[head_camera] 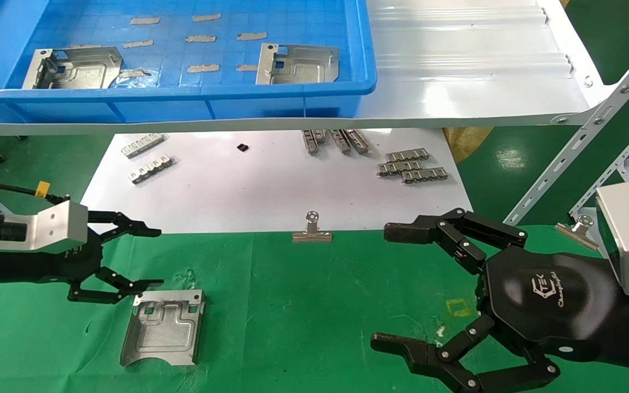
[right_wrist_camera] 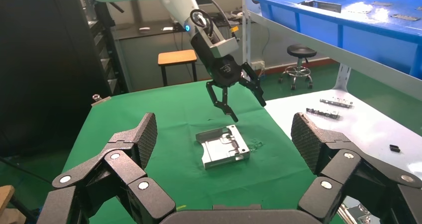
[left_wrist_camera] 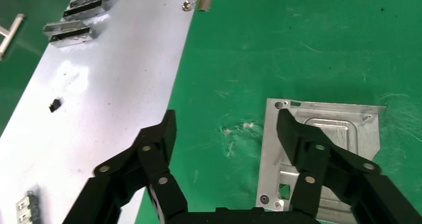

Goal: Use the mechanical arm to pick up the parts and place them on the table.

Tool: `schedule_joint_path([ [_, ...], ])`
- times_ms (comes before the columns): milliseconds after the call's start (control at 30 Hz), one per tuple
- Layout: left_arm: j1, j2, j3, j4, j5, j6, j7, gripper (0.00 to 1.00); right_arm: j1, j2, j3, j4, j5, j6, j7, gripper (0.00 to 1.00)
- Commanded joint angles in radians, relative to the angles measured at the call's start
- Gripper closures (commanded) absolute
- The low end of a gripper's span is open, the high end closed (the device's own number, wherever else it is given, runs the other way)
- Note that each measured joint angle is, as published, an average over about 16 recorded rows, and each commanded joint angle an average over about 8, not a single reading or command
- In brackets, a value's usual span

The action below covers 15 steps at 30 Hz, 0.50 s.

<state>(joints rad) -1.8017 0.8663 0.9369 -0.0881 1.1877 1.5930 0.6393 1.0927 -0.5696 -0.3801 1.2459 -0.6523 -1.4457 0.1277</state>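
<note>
One silvery part [head_camera: 162,326] lies flat on the green table [head_camera: 303,305] at the front left; it also shows in the left wrist view [left_wrist_camera: 328,139] and the right wrist view [right_wrist_camera: 222,146]. My left gripper [head_camera: 150,257], the arm with the yellow tag [head_camera: 43,189], is open and empty, hovering just above the part's far edge. Two more parts [head_camera: 74,67] [head_camera: 298,63] lie in the blue bin [head_camera: 194,101] on the shelf. My right gripper [head_camera: 388,286] is open and empty above the table's right side.
A white board [head_camera: 260,185] behind the green cloth holds toothed metal strips [head_camera: 411,167] and a small black piece [head_camera: 242,147]. A binder clip [head_camera: 312,229] sits at the board's front edge. White shelf struts [head_camera: 582,142] stand at the right.
</note>
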Motion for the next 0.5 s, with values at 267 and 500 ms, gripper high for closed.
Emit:
schedule_joint_path([
  [267, 0.007, -0.004, -0.007, -0.011, -0.007, -0.001, -0.012, 0.0, 0.0, 0.0, 0.0, 0.0, 0.0, 0.0, 0.0, 0.0],
  [500, 0.065, -0.024, -0.059, -0.106, -0.043, -0.009, -0.077, 0.0, 0.0, 0.0, 0.0, 0.0, 0.0, 0.0, 0.0, 0.0],
])
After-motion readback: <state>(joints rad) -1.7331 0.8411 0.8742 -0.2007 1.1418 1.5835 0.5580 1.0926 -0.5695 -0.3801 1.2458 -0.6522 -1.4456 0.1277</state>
